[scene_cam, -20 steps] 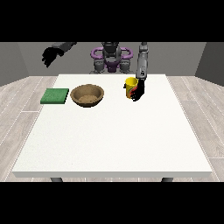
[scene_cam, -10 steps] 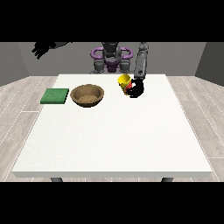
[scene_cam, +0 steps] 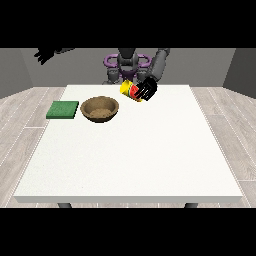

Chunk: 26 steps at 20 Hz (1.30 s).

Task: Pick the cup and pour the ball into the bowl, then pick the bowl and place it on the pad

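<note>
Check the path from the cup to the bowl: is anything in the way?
Nothing visible. The hand at the view's right holds the tilted cup above bare table, right of the bowl.

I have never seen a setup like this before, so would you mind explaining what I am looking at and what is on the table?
This is a humanoid robot standing behind a white table, seen from a camera across the table that faces it. On the table lie a green pad and, beside it, a brown bowl. The black hand at the view's right has its fingers curled round a yellow cup, held above the table and tilted towards the bowl. The hand at the view's left is raised off to the side and holds nothing. I cannot make out the ball.
</note>
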Each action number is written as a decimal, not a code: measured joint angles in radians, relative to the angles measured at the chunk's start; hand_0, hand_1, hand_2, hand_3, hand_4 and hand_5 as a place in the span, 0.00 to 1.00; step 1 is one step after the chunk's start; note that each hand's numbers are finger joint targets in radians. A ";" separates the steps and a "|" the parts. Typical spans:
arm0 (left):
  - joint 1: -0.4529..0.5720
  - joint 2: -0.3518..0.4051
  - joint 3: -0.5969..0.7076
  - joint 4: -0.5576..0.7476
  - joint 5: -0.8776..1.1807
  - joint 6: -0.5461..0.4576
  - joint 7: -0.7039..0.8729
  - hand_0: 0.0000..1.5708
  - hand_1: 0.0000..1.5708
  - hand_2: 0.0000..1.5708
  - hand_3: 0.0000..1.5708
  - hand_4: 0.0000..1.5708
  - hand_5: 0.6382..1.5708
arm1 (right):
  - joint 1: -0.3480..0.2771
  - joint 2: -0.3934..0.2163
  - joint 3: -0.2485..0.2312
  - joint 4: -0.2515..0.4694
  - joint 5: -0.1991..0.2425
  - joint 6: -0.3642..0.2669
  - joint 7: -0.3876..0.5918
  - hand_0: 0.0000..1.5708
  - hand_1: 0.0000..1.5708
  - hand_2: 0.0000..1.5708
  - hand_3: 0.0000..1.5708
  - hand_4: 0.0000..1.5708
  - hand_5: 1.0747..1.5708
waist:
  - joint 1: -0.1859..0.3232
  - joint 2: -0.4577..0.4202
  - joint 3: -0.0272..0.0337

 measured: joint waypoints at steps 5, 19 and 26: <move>-0.087 -0.036 -0.126 0.073 -0.203 0.037 0.233 0.86 0.86 1.00 1.00 0.93 0.96 | 0.004 -0.029 -0.030 0.090 -0.011 0.037 -0.019 0.00 0.00 0.00 0.00 0.44 0.98 | 0.024 -0.040 -0.0022; -0.371 -0.092 -0.459 0.154 -0.611 -0.209 0.792 0.89 0.89 1.00 1.00 0.66 1.00 | -0.062 -0.030 -0.019 0.261 0.019 0.072 -0.075 0.00 0.00 0.00 0.17 0.44 0.97 | 0.020 -0.082 -0.0043; -0.402 -0.094 -0.601 0.082 -0.708 -0.435 0.896 0.21 0.21 0.81 1.00 0.69 1.00 | -0.101 -0.001 0.012 0.297 0.048 0.059 -0.096 0.00 0.00 0.00 0.21 0.44 0.96 | -0.009 -0.084 -0.0051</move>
